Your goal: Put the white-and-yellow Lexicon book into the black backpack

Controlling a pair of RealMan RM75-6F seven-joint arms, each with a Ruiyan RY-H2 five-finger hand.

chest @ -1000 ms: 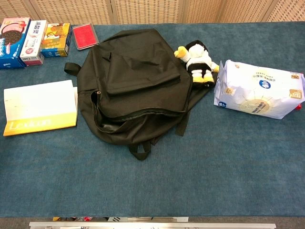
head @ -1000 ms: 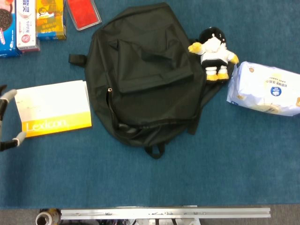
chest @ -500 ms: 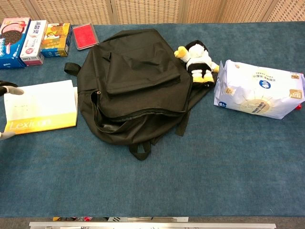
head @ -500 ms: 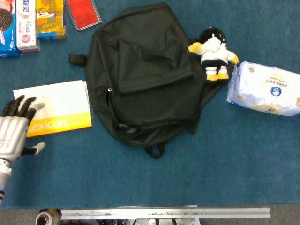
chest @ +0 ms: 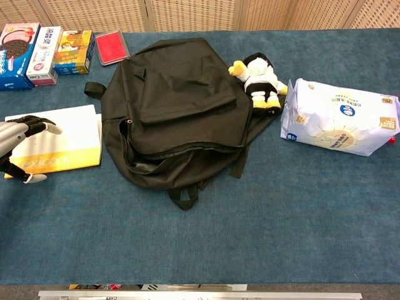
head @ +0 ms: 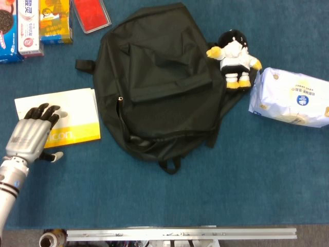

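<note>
The white-and-yellow Lexicon book [head: 69, 116] [chest: 65, 144] lies flat on the blue table, left of the black backpack [head: 159, 82] [chest: 178, 103]. My left hand [head: 32, 138] [chest: 14, 140] hovers over the book's left end with fingers spread, holding nothing. Its thumb sticks out below the book's front edge. Whether the fingers touch the cover cannot be told. The backpack lies flat with its zipper gaping along the near side. The right hand is out of both views.
Snack boxes [head: 31, 25] [chest: 37, 47] and a red tin [head: 91, 14] [chest: 111, 47] line the far left. A plush toy [head: 234, 59] [chest: 257, 80] lies at the backpack's right, beside a white tissue pack [head: 290, 98] [chest: 337, 117]. A metal rail [head: 180, 234] edges the table front.
My left hand has come in from the left edge and moved right over the book's left end, covering the first letters of its title. Nothing else has shifted.
</note>
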